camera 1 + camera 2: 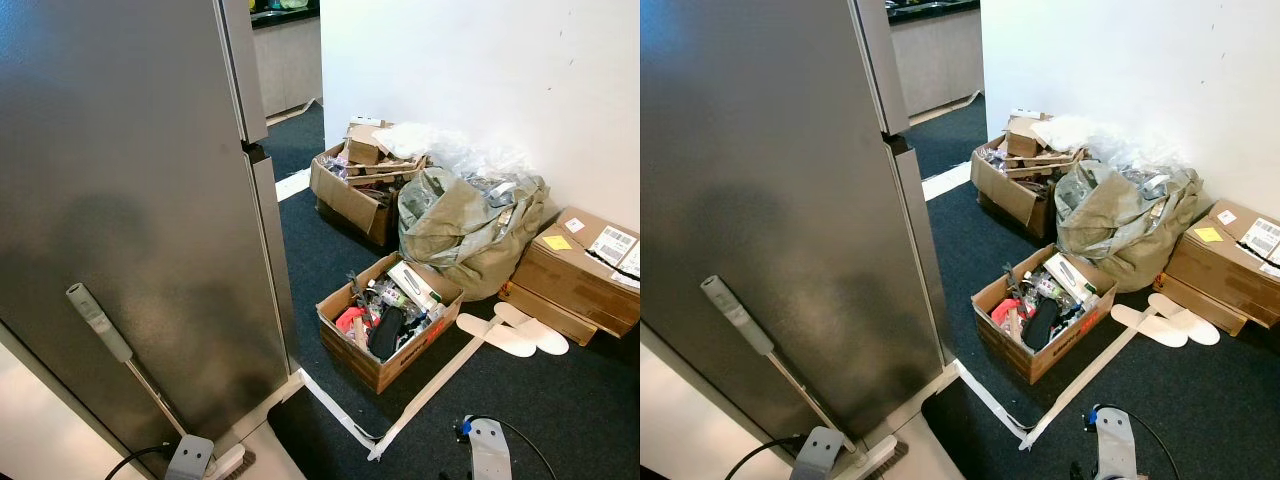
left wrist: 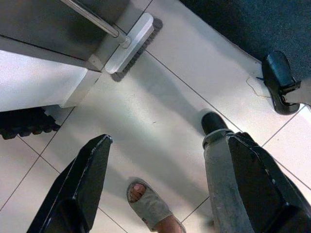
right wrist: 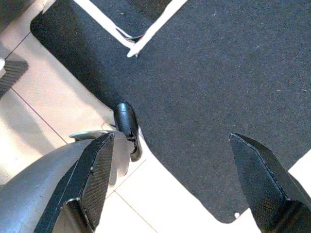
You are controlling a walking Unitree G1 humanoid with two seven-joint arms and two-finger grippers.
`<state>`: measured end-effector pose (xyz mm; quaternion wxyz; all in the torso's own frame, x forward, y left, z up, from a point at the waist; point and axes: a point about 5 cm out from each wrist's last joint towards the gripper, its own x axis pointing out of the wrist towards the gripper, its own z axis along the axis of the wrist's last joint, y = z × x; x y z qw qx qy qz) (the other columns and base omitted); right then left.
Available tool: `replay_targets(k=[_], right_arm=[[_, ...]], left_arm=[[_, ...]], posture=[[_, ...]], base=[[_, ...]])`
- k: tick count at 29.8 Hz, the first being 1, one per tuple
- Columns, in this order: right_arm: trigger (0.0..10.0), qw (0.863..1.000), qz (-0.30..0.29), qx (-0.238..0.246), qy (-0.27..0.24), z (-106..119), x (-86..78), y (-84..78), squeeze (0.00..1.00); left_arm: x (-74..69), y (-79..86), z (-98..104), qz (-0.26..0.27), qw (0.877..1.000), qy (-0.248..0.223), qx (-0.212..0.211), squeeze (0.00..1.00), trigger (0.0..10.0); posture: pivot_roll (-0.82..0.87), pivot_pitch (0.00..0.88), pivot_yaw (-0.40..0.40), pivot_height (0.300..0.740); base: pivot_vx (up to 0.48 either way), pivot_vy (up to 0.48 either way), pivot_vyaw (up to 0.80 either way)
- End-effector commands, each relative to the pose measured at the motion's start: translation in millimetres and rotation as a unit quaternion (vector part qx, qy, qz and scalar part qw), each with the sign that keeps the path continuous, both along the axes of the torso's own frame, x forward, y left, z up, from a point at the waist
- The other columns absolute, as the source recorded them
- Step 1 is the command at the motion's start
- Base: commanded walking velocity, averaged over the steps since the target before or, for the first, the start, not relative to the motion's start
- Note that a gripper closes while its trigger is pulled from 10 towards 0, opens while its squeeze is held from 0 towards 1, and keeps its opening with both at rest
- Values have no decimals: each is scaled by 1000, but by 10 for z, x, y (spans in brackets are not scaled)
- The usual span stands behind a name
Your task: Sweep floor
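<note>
broom (image 2: 130, 42) ahead of left end effector (image 2: 160, 189), apart

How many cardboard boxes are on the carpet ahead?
3: an open box of clutter nearest, another open box by the wall behind it, and a closed labelled box right of the stuffed bag, which may hide more.

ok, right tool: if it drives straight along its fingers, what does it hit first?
Probably the dark carpet: the right tool is open, pointing down at it, with nothing between the fingers. The robot's black foot sits off to one side. Depth is unclear.
</note>
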<state>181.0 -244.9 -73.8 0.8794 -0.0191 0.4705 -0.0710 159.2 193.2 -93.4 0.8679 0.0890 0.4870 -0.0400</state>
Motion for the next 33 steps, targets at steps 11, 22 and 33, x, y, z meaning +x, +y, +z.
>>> replay_targets(k=[11, 22, 33], right_arm=[[10000, 1000, 0, 7, 9, -42, -64, 41, 0], [10000, 1000, 1, 8, 6, -27, -30, 42, 0], [10000, 1000, 1, 10, 9, -39, -57, 43, 0]], left_arm=[[-30, 15, -11, -5, 1000, 7, 7, 0, 10000], [-20, 16, -7, -6, 1000, 5, 8, 0, 10000], [-39, 11, -16, -6, 1000, 9, 8, 0, 10000]], posture=[[-96, 0, 75, 740], [-95, 0, 74, 740], [-98, 0, 73, 740]], base=[[-324, 0, 0], [-480, 0, 0], [-480, 0, 0]])
